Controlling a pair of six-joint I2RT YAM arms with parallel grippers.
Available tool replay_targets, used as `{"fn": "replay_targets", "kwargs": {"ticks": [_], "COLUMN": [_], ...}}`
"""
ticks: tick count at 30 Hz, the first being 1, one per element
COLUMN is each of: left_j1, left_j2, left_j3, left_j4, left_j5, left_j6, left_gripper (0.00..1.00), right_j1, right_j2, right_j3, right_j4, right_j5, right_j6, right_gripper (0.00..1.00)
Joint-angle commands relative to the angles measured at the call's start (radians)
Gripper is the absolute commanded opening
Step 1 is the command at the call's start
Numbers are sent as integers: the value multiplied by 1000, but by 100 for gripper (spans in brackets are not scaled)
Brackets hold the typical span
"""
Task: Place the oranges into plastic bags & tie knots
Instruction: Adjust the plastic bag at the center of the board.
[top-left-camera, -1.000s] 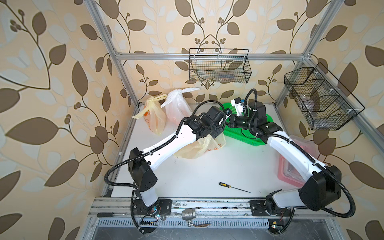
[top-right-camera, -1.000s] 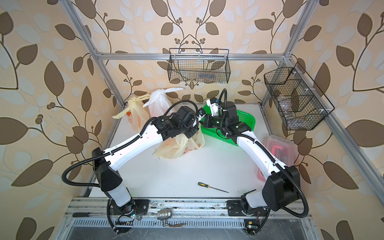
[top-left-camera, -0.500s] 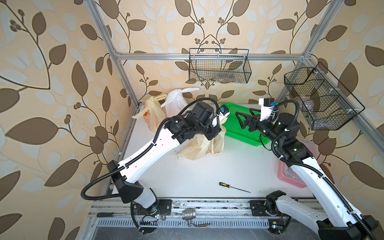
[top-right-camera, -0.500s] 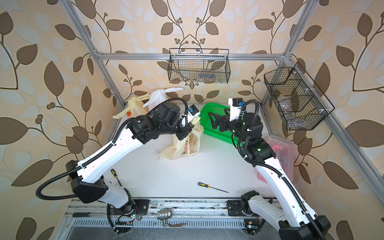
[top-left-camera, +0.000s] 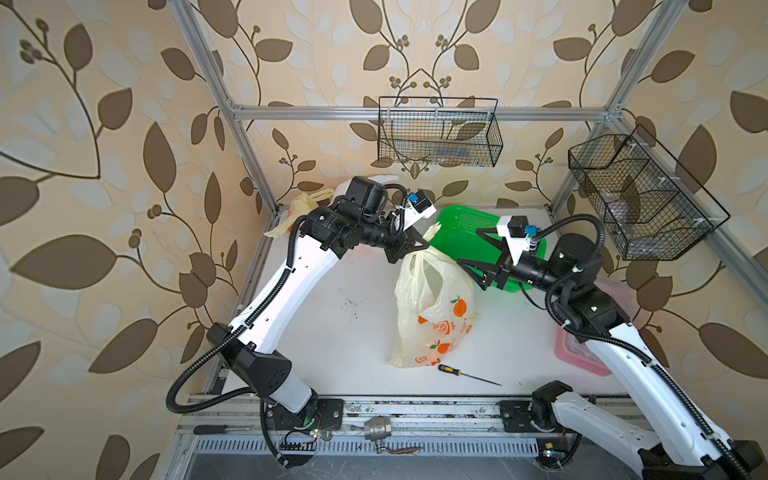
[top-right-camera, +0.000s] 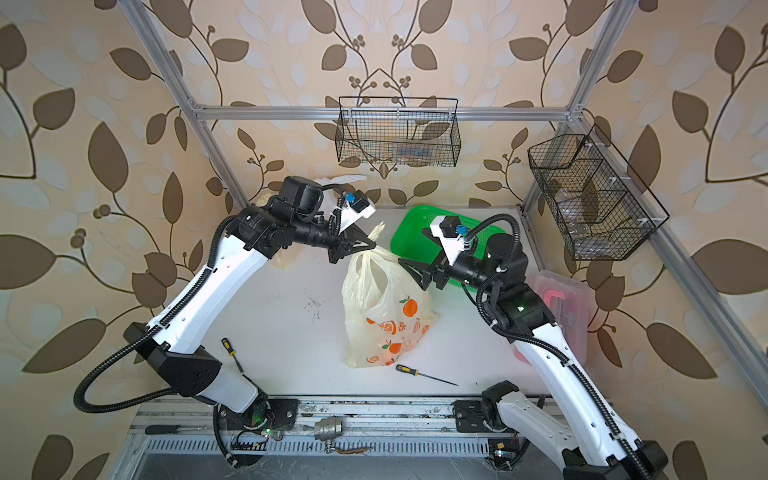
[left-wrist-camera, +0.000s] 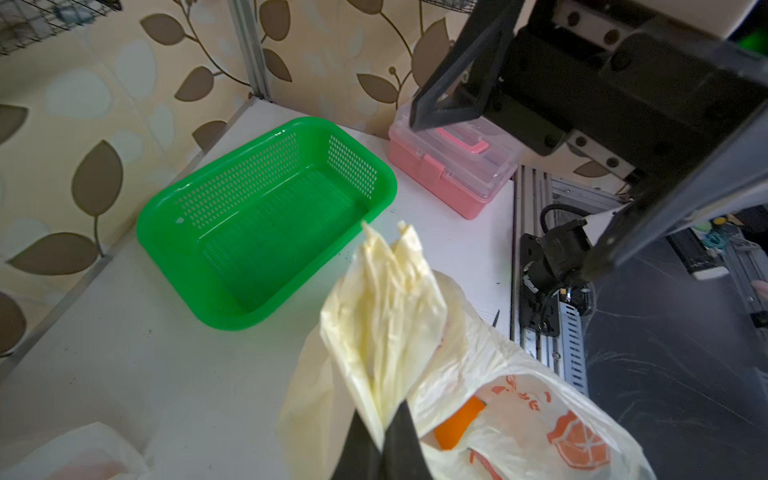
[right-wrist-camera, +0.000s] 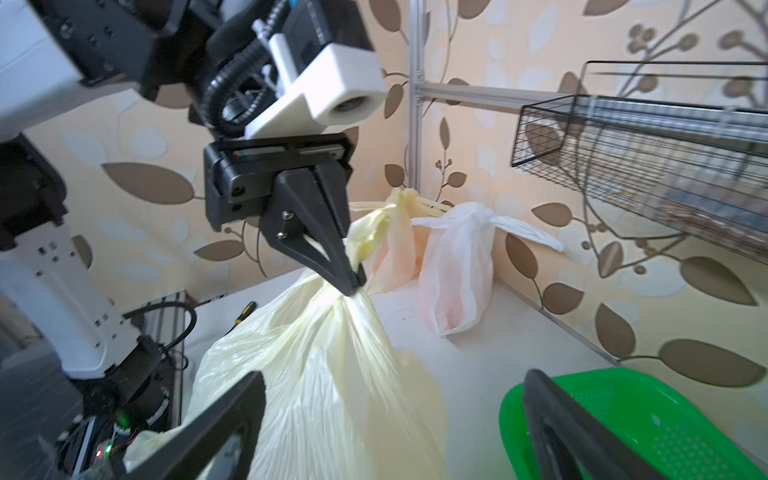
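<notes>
Yellow bag (top-left-camera: 419, 299) pinched by left fingers (right-wrist-camera: 336, 257), right fingers (right-wrist-camera: 540, 407) wide, empty, white knotted bag (right-wrist-camera: 457, 266) clearest in right wrist view

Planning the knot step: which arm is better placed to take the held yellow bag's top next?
Likely right: the right gripper is open and empty beside the yellow bag; the left gripper is shut on its top.
</notes>
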Motion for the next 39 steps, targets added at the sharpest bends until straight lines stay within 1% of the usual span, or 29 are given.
{"fn": "replay_targets", "kwargs": {"ticks": [1, 3, 8, 14, 18, 21, 22, 24, 27, 32, 33, 34, 35, 37, 39], "left_j1": [13, 20, 28, 29, 29, 29, 29, 29, 29, 32, 33, 34, 35, 36, 36], "left_j2": [-4, 1, 13, 20, 20, 21, 23, 26, 30, 13, 5, -4, -18, -36, -54], "left_j3": [21, 21, 41, 43, 48, 54, 58, 60, 64, 39, 26, 7, -11, -43, -67], "left_j4": [-16, -20, -53, -70, -83, -97, -102, -109, -109, -72, -52, -25, -2, 30, 52], "left_j5": [103, 110, 144, 148, 153, 151, 152, 153, 151, 122, 116, 110, 105, 92, 79], "left_j6": [56, 62, 84, 94, 104, 111, 114, 119, 118, 89, 74, 55, 42, 19, 6], "left_gripper": [0, 0, 0, 0, 0, 0, 0, 0, 0, 0, 0, 7, 21, 47, 61], "right_j1": [44, 48, 47, 48, 52, 52, 53, 54, 56, 57, 57, 57, 57, 57, 57], "right_j2": [45, 73, 121, 236, 287, 331, 349, 377, 401, 388, 382, 374, 364, 351, 340], "right_j3": [41, 60, 73, 158, 187, 235, 253, 279, 299, 274, 264, 254, 239, 212, 183], "right_j4": [-59, -68, -79, -104, -116, -182, -212, -251, -273, -244, -224, -205, -183, -133, -96], "right_j5": [-88, -93, -92, -207, -223, -251, -259, -262, -262, -263, -258, -257, -258, -257, -263], "right_j6": [-144, -159, -204, -218, -248, -300, -321, -348, -361, -334, -318, -302, -275, -228, -191], "right_gripper": [96, 100, 100, 100, 100, 100, 98, 92, 77, 29, 22, 15, 8, 0, 0]}}
